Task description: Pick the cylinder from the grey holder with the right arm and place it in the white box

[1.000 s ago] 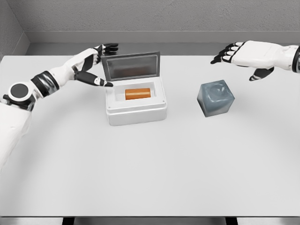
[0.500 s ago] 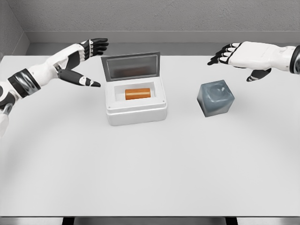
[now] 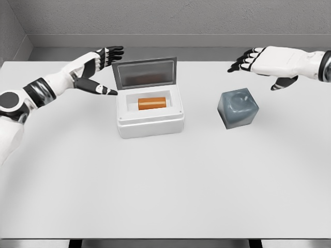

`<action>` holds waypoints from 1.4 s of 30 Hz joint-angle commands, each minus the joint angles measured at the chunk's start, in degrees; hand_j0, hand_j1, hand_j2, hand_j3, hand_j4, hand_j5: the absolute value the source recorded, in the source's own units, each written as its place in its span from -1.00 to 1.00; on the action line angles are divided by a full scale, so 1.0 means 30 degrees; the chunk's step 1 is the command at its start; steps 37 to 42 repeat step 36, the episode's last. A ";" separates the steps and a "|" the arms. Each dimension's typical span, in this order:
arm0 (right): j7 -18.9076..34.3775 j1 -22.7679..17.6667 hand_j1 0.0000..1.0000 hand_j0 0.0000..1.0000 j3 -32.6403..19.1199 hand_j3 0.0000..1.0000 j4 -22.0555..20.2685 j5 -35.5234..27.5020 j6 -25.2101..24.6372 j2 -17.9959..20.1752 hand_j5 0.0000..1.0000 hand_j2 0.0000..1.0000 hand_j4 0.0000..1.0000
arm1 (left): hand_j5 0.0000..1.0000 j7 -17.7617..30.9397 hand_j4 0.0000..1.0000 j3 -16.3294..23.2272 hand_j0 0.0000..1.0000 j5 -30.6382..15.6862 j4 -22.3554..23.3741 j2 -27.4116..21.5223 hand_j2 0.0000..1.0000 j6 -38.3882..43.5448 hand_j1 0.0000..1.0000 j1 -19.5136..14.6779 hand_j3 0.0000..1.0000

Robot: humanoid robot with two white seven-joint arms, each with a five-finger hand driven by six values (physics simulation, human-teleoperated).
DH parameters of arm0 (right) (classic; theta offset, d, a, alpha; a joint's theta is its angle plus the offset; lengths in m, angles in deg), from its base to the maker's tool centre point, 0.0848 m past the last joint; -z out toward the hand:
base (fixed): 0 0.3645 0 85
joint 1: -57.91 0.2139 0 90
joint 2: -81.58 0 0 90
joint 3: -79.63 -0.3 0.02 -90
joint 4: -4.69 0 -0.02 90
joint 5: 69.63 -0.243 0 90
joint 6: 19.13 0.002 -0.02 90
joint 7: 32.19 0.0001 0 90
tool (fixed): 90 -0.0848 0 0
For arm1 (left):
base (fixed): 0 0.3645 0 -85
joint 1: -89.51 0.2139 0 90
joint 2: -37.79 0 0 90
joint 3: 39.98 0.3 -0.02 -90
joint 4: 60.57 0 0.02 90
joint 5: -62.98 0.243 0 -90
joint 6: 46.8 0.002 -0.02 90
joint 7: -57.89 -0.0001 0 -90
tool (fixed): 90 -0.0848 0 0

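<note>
The orange cylinder (image 3: 151, 103) lay on its side inside the white box (image 3: 150, 125), which sat on the pale bench (image 3: 165, 181) left of centre with its grey lid (image 3: 145, 73) standing open at the far edge. To the right of the box, well apart from it, stood the grey holder (image 3: 238, 107), a blocky cube with a hollow in its top.

The right robot hand (image 3: 266, 61) hung over the far right of the bench, beyond the holder and not touching it, palm down, its dark-tipped fingers (image 3: 243, 61) spread apart and holding nothing. The left robot hand (image 3: 95, 70) reached in from the left side, just beside the lid's left edge, fingers extended and parted, thumb (image 3: 101, 88) pointing toward the box, also empty.
</note>
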 commanded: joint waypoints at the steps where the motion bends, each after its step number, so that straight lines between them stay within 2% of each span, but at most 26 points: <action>1: -0.0009 0.0000 1.00 1.00 -0.0037 1.00 -0.0001 -0.0077 -0.0050 0.0043 1.00 1.00 1.00 | 1.00 -0.0001 1.00 -0.0023 1.00 -0.0094 -0.0537 -0.0036 1.00 -0.0097 1.00 0.0029 1.00; 6: -0.0009 0.0000 1.00 1.00 -0.0008 1.00 -0.0001 -0.0077 -0.0050 -0.0015 1.00 1.00 1.00 | 1.00 -0.0001 1.00 0.0123 1.00 -0.0211 -0.1915 -0.0328 1.00 -0.0097 1.00 0.0205 1.00; 12: -0.0009 0.0029 1.00 1.00 -0.0037 1.00 -0.0001 -0.0077 -0.0050 -0.0015 1.00 1.00 1.00 | 1.00 -0.0001 1.00 0.0123 1.00 -0.0270 -0.2032 -0.0709 1.00 -0.0126 1.00 0.0440 1.00; 15: -0.0009 0.0029 1.00 1.00 -0.0037 1.00 -0.0001 -0.0077 -0.0050 -0.0015 1.00 1.00 1.00 | 1.00 -0.0001 1.00 0.0123 1.00 -0.0328 -0.3233 -0.1383 1.00 -0.0126 1.00 0.0879 1.00; 19: -0.0009 0.0029 1.00 1.00 -0.0037 1.00 -0.0001 -0.0077 -0.0050 -0.0045 1.00 1.00 1.00 | 1.00 -0.0001 1.00 0.0123 1.00 -0.0328 -0.3438 -0.1471 1.00 -0.0126 1.00 0.0967 1.00; 25: -0.0009 0.0059 1.00 1.00 -0.0037 1.00 -0.0001 -0.0048 -0.0050 -0.0045 1.00 1.00 1.00 | 1.00 -0.0001 1.00 0.0123 1.00 -0.1177 -0.3966 -0.2233 1.00 -0.0126 1.00 0.1026 1.00; 27: -0.0009 0.0059 1.00 1.00 -0.0037 1.00 -0.0001 -0.0077 -0.0050 -0.0045 1.00 1.00 1.00 | 1.00 -0.0001 1.00 0.0094 1.00 -0.1324 -0.3790 -0.2292 1.00 -0.0126 1.00 0.0996 1.00; 30: -0.0009 0.0029 1.00 1.00 -0.0037 1.00 -0.0001 -0.0077 -0.0050 -0.0074 1.00 1.00 1.00 | 1.00 -0.0001 1.00 0.0094 1.00 -0.1002 -0.1681 -0.2321 1.00 -0.0184 1.00 0.0880 1.00; 32: -0.0009 0.0029 1.00 1.00 -0.0037 1.00 -0.0030 -0.0077 -0.0050 -0.0074 1.00 1.00 1.00 | 1.00 -0.0001 1.00 0.0006 1.00 -0.1031 -0.1388 -0.2496 1.00 -0.0506 1.00 0.0879 1.00; 34: -0.0009 -0.0030 1.00 1.00 -0.0008 1.00 -0.0001 -0.0077 -0.0050 -0.0074 1.00 1.00 1.00 | 1.00 -0.0001 1.00 -0.0023 1.00 -0.1031 -0.0246 -0.2409 1.00 -0.0624 1.00 0.0938 1.00; 42: -0.0009 0.0029 1.00 1.00 -0.0037 1.00 -0.0001 -0.0077 -0.0050 -0.0015 1.00 1.00 1.00 | 1.00 -0.0001 1.00 -0.0111 1.00 -0.1032 -0.0186 -0.2438 1.00 -0.0624 1.00 0.0908 1.00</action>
